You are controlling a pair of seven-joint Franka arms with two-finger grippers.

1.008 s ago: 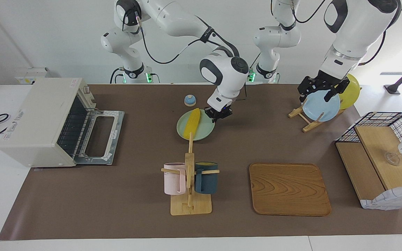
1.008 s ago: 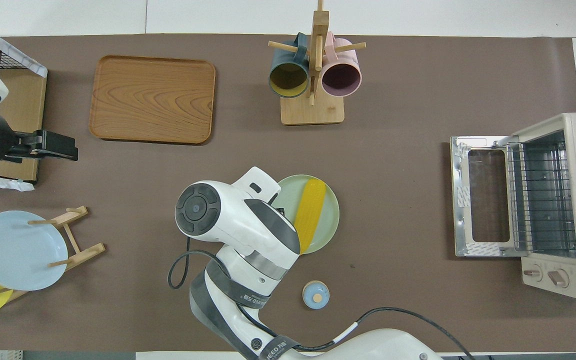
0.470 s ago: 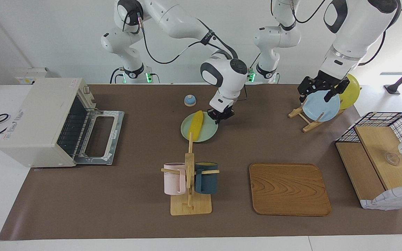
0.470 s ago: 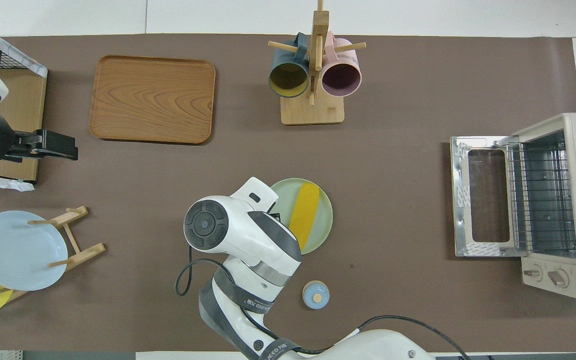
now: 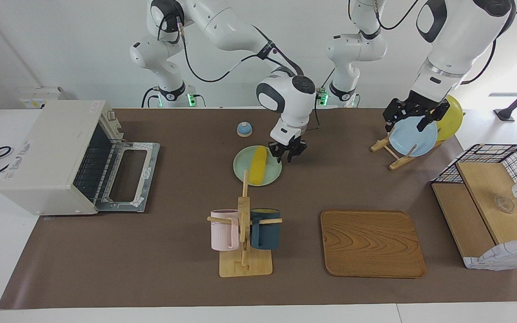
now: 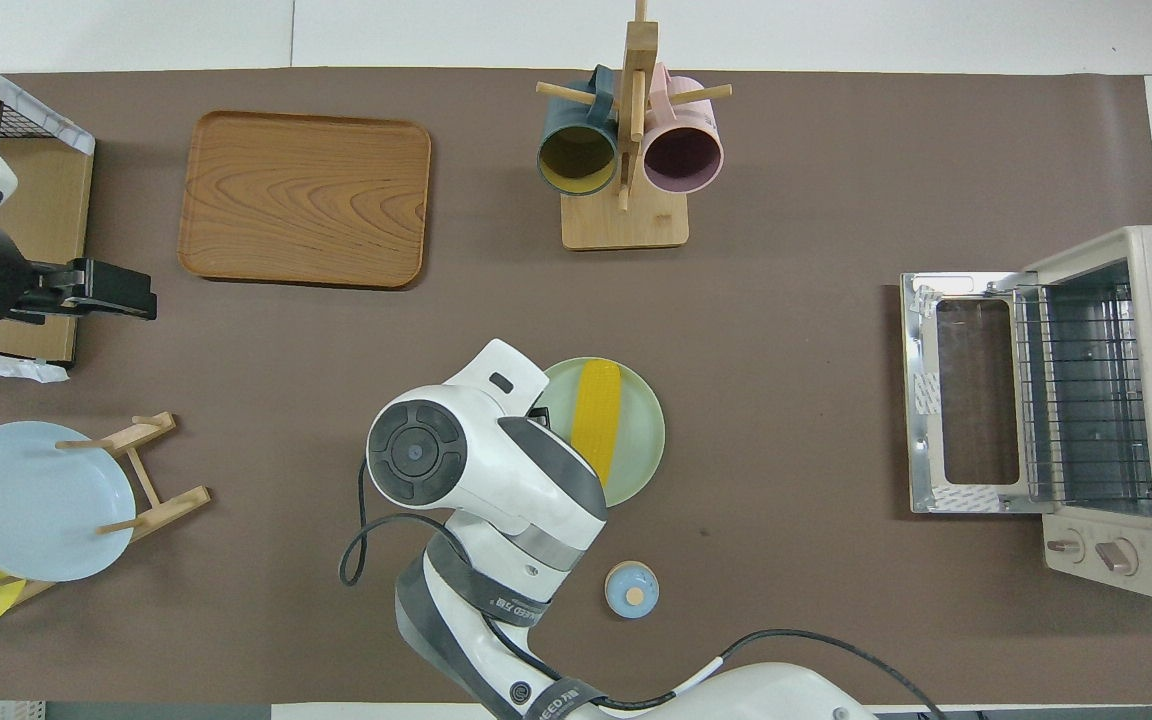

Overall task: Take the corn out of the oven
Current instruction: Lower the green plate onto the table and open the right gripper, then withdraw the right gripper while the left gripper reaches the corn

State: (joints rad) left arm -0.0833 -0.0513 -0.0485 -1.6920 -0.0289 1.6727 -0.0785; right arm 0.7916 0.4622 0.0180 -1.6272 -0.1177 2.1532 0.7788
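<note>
I see the corn (image 5: 257,165) lying flat on the pale green plate (image 5: 271,176), out on the surface in the middle, well apart from the oven (image 5: 56,154). The oven sits at the right arm's end with its door (image 5: 128,176) dropped open and its wire rack (image 6: 1081,385) bare. My right hand (image 5: 288,153) hangs low over the plate's edge, just beside the corn, its fingers spread apart and holding nothing. My left hand (image 5: 413,114) waits over the wooden board of the wire basket at the left arm's end, fingers wide and gripping nothing. A small blue bell (image 5: 244,129) sits nearer the robots than the green plate; the mug stand (image 5: 244,233) with 2 mugs is farther out, beside the wooden tray (image 5: 372,243).
</note>
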